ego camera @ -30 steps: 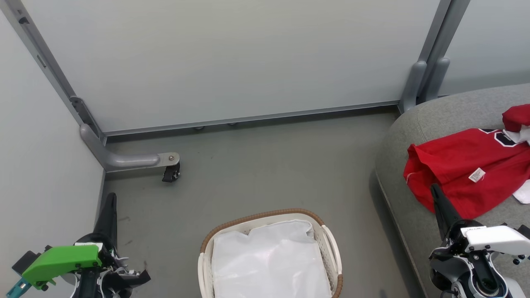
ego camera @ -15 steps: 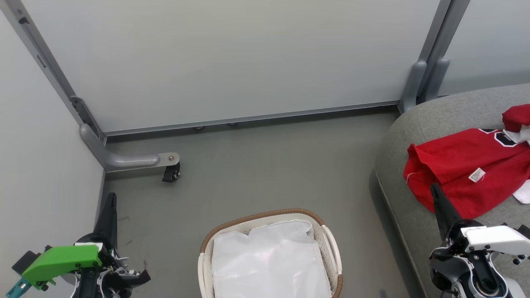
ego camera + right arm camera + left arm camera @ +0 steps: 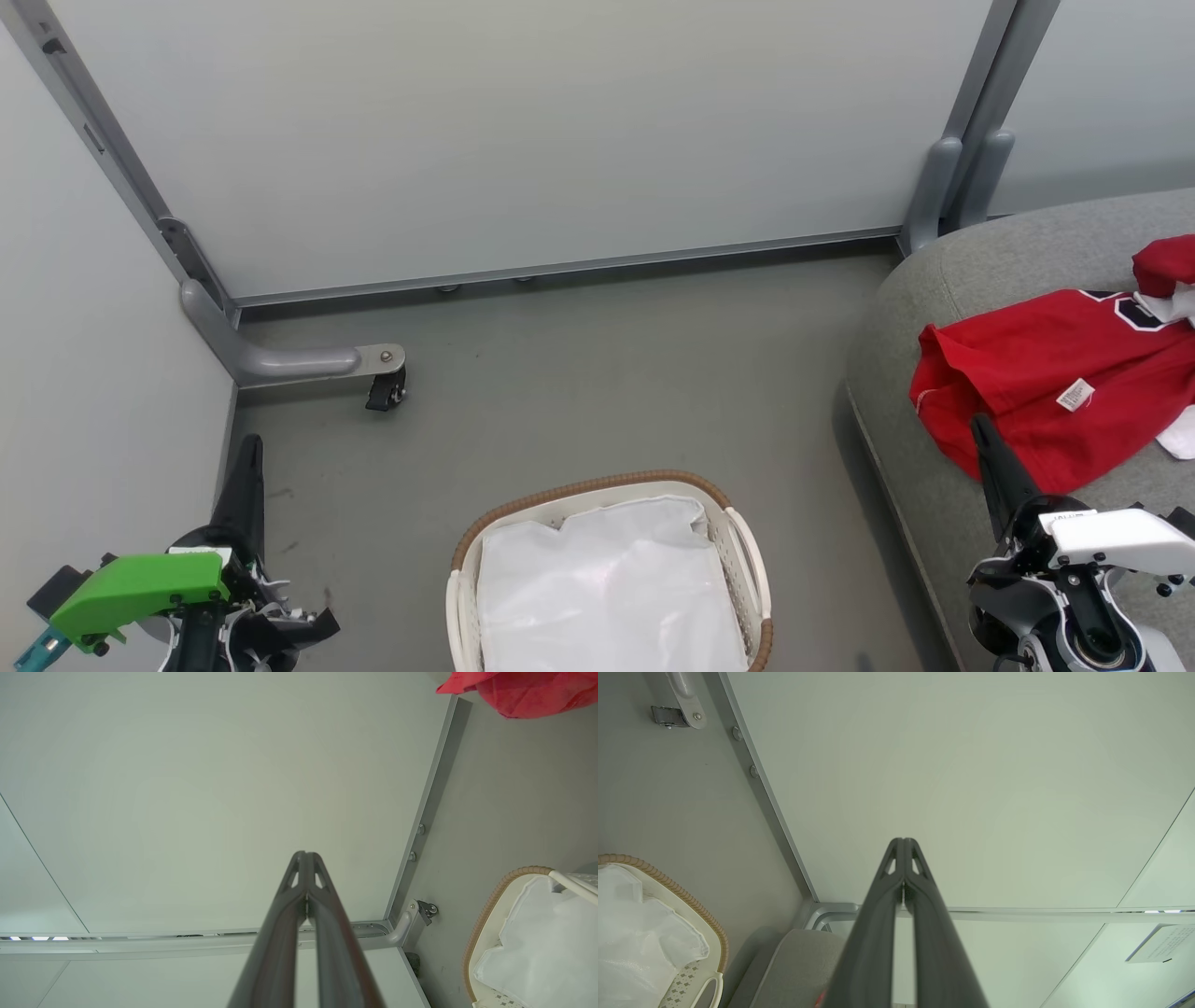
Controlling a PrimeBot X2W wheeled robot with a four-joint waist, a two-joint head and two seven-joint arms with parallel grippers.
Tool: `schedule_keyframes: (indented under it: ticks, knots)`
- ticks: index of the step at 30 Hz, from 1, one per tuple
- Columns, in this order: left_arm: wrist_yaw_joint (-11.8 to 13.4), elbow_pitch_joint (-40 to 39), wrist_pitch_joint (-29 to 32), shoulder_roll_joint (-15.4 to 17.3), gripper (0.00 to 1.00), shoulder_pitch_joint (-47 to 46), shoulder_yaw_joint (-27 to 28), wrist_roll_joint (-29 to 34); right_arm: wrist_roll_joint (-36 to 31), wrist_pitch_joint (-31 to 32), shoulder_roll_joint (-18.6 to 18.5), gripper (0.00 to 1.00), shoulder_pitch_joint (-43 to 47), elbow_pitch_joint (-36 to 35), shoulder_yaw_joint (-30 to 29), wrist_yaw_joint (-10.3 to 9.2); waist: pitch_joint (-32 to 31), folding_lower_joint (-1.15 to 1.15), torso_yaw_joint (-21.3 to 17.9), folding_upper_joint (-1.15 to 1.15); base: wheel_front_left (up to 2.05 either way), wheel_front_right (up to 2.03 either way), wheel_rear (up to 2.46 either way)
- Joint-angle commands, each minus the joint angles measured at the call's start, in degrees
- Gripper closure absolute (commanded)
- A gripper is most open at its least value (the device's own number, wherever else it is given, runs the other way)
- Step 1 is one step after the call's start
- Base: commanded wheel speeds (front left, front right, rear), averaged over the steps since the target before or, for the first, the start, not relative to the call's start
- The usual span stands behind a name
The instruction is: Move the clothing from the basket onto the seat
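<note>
Surroundings: pale partition panels on grey frames fill the upper frame; a wheeled frame foot stands on the grey floor at centre left, apart from everything else.
Container: basket at bottom centre, lined with a white sheet.
Task item: red clothing lies spread on the seat at the right edge.
Left arm: left gripper at lower left, fingers pressed together, empty.
Right arm: right gripper at lower right, clenched on nothing, its tip overlapping the clothing's lower hem.
</note>
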Motion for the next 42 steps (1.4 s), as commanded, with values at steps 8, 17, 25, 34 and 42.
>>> schedule_keyframes:
  ticks: [8, 17, 25, 34, 42]
  knots:
    - [0.02, -0.06, 0.26, 0.00, 1.00, -0.57, 0.14, -0.22, 0.17, 0.18, -0.34, 1.00, 0.22, -0.16, -0.15, -0.03, 0.00, 0.00, 0.00, 0.00, 0.00, 0.00, 0.00]
    - [0.02, -0.06, 0.26, 0.00, 1.00, -0.57, 0.13, -0.22, 0.18, 0.17, -0.34, 1.00, 0.22, -0.16, -0.15, -0.03, 0.00, 0.00, 0.00, 0.00, 0.00, 0.00, 0.00]
    - [0.01, -0.06, 0.26, 0.00, 1.00, -0.57, 0.13, -0.22, 0.18, 0.17, -0.34, 1.00, 0.22, -0.16, -0.15, -0.03, 0.00, 0.00, 0.00, 0.00, 0.00, 0.00, 0.00]
    - [0.02, -0.06, 0.25, 0.00, 1.00, -0.57, 0.13, -0.22, 0.18, 0.17, -0.35, 1.00, 0.22, -0.16, -0.14, -0.03, 0.00, 0.00, 0.00, 0.00, 0.00, 0.00, 0.00]
    - [0.02, -0.06, 0.25, 0.00, 1.00, -0.57, 0.13, -0.22, 0.18, 0.17, -0.35, 1.00, 0.22, -0.16, -0.14, -0.03, 0.00, 0.00, 0.00, 0.00, 0.00, 0.00, 0.00]
